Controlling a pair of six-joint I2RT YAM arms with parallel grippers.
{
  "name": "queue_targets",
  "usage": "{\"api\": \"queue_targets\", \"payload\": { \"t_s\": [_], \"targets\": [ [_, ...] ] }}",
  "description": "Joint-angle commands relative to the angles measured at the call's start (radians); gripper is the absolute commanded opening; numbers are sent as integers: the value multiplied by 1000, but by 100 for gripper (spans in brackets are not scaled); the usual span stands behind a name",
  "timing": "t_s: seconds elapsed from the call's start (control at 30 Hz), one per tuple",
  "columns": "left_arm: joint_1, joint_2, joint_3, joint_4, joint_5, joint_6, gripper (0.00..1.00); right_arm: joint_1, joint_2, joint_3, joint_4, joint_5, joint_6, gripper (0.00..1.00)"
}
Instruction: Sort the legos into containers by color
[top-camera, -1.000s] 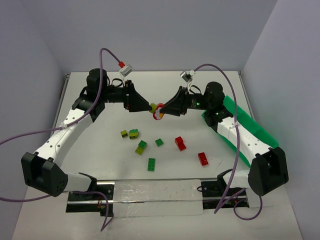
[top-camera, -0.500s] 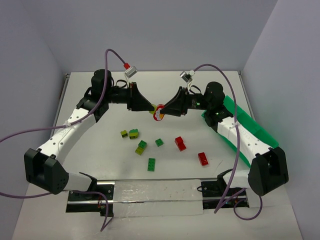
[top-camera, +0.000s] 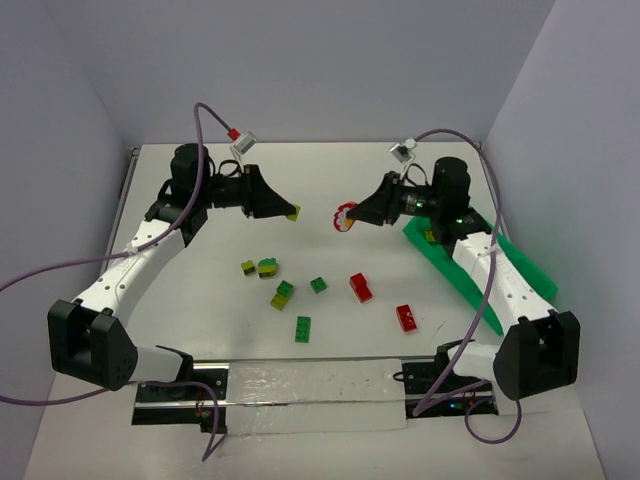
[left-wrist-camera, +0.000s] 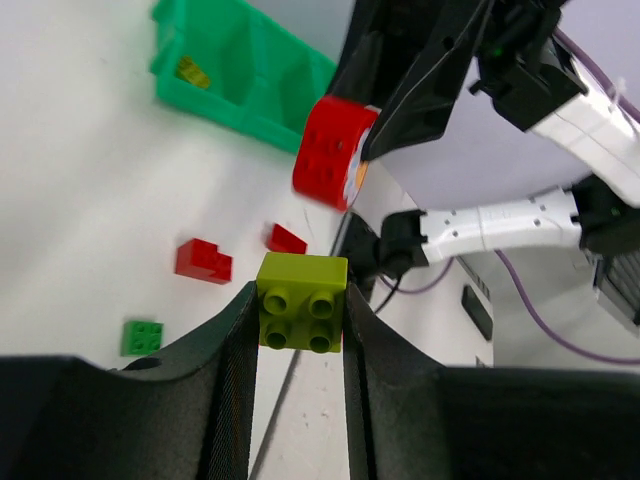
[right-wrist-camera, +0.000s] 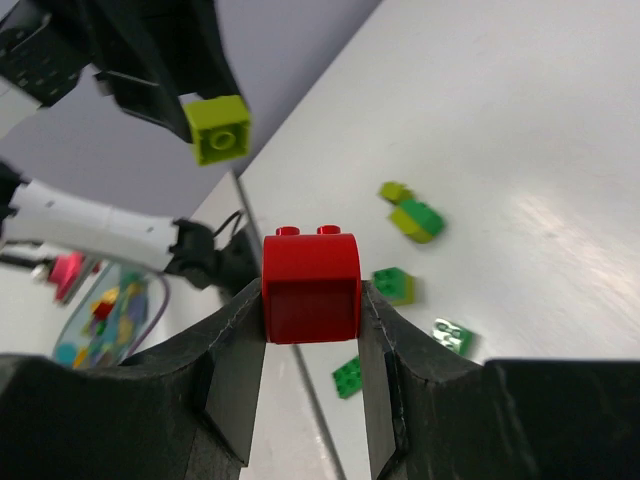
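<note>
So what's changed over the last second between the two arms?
The pincers met in the middle a second ago and have now pulled apart. The left pincer drew back to the left, shut on the yellow-green brick. The right pincer drew back to the right, shut on the red brick. The two-colour stack is split. The loose bricks and the tray have not moved.

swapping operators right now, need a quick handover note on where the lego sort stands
Left gripper: shut on a yellow-green brick, held above the table.
Right gripper: shut on a red brick, also in the air.
Tray: beside the right arm; one yellowish piece lies in a compartment, the rest is hidden.
Left to do: bin both held bricks, then the loose red bricks and the loose green bricks and yellow-green ones on the table.
</note>
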Motion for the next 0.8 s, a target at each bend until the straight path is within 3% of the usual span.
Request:
{"api": "queue_targets", "payload": {
  "t_s": [0.0,0.13,0.3,0.5,0.63,0.77],
  "targets": [
    [28,-37,14,45,-56,-31,0,-118,-98,28,-251,48,-188,0],
    [28,-21,-9,127,-58,-80,0,-168,-130,51,-401,118,-288,0],
    [26,-6,-4,118,-78,-79,0,-193,-151,80,-550,352,-343,0],
    [-36,7,60,-82,-230,41,0,-276,-235,56,-651,890,-298,0],
    [-71,4,41,-83,-262,44,0,-371,-312,-17,-676,1162,-200,0],
    [-81,25,35,-64,-259,43,0,-418,-348,-72,-637,1286,-127,0]
  ]
}}
